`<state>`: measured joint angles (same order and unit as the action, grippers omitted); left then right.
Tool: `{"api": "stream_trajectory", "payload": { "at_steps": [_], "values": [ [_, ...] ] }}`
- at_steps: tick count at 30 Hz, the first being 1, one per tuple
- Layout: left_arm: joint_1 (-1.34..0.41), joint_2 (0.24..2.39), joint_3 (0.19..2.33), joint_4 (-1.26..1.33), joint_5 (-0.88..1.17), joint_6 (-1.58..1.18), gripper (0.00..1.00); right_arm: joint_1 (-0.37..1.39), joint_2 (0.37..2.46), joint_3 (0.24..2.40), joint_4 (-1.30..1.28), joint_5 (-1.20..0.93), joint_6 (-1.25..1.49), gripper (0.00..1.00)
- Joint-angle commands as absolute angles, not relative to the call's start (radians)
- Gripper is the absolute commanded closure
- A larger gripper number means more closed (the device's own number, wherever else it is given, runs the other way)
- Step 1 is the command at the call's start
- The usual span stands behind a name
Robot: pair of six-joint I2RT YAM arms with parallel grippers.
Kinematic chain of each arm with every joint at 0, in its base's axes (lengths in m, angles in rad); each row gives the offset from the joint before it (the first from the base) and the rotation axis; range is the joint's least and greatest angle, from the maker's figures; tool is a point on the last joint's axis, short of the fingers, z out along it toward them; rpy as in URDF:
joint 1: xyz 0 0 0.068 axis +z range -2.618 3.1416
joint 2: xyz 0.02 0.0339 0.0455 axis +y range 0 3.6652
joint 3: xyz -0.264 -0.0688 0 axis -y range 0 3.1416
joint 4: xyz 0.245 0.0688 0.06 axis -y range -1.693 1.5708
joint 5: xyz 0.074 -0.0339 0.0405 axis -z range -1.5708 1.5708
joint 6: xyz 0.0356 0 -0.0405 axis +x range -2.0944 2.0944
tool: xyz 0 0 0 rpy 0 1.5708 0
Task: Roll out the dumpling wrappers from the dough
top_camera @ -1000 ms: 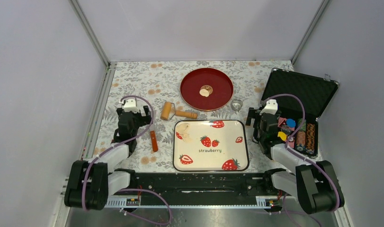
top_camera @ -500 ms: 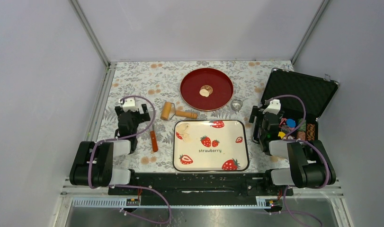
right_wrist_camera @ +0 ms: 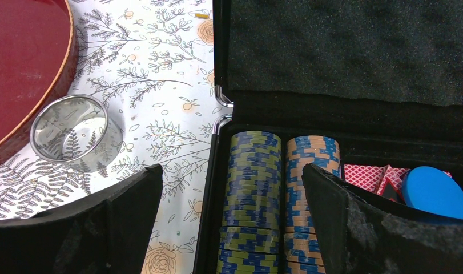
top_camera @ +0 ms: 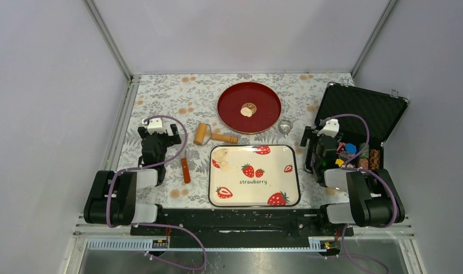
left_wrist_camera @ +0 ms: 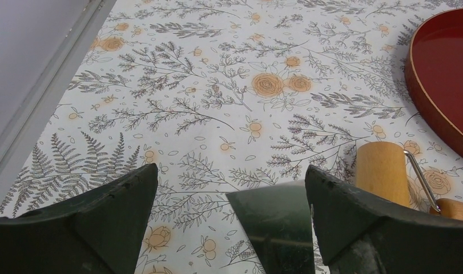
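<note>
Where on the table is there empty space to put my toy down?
Bare: the flowery cloth at the far left, between the wall rail and the red plate; also the strawberry tray's middle. Crowded: the gap between plate and tray, with the wooden roller and ring cutter.

A red plate (top_camera: 232, 105) sits near the table's far edge, with a metal ring (top_camera: 285, 126) just beside its right rim. A wooden roller (top_camera: 203, 134) lies in front of the plate. A strawberry-printed tray (top_camera: 274, 174) sits toward the near edge, an orange-handled tool (top_camera: 185, 169) to its left. An open black case (top_camera: 360, 108) of stacked chips (right_wrist_camera: 253, 194) lies along the right edge.
</note>
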<state>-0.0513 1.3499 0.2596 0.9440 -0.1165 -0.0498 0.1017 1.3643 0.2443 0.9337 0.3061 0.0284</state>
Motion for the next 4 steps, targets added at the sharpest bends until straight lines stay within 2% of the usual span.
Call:
{"api": "stream_trajectory", "payload": {
  "at_steps": [1,4],
  "values": [
    [-0.049,1.345,0.258,1.021,-0.119,-0.05,0.01,0.097,1.363,0.265,1.008,0.346,0.034,0.02],
    [-0.049,1.345,0.258,1.02,-0.118,-0.049,0.01,0.097,1.362,0.265,1.008,0.347,0.035,0.02]
  ]
}}
